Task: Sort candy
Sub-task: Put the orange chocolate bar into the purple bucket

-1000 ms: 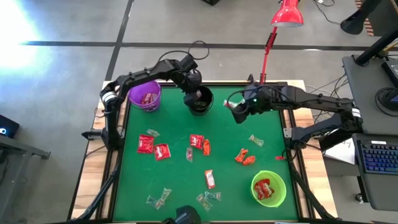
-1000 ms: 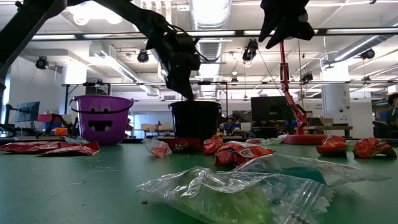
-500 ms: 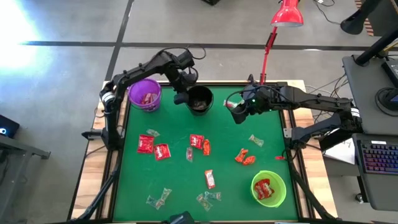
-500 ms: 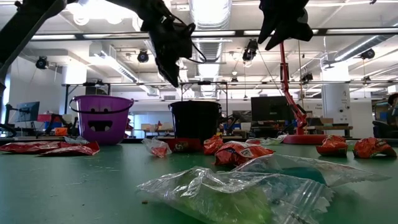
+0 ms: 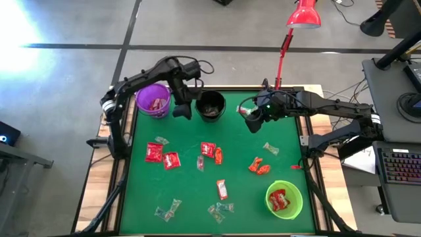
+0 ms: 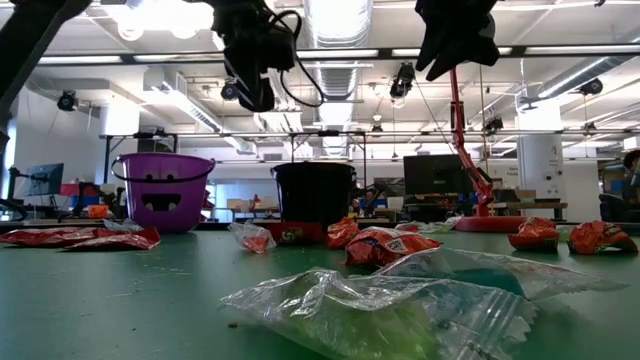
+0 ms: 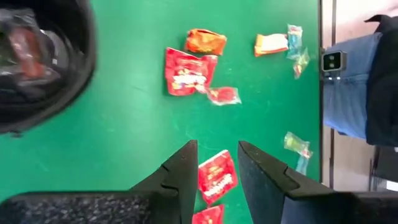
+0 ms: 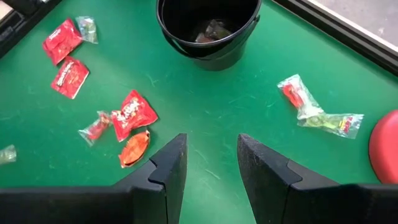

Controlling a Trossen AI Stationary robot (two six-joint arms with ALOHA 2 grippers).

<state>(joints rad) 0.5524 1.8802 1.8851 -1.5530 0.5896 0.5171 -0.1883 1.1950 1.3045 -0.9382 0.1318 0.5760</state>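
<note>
left gripper [image 5: 182, 110] hangs above the green tabletop [image 5: 184, 187] between the purple bowl [image 5: 153, 101] and the black bowl [image 5: 211, 106], jaws parted with nothing between them. right gripper [image 5: 251, 121] hovers off the black bowl's other side near the far edge, jaws parted and empty too. candy [image 5: 208, 150] is scattered loose across the middle of the tabletop: red packets [image 5: 162, 157] toward the left, orange ones [image 5: 258, 166] toward the right, clear twisted ones [image 5: 168, 210] along the near edge. some candy already sits in the purple bowl, in the black bowl and in the green bowl [image 5: 284, 199] at the near right corner. red lamp [image 5: 303, 14] stands just inside the far edge.
</note>
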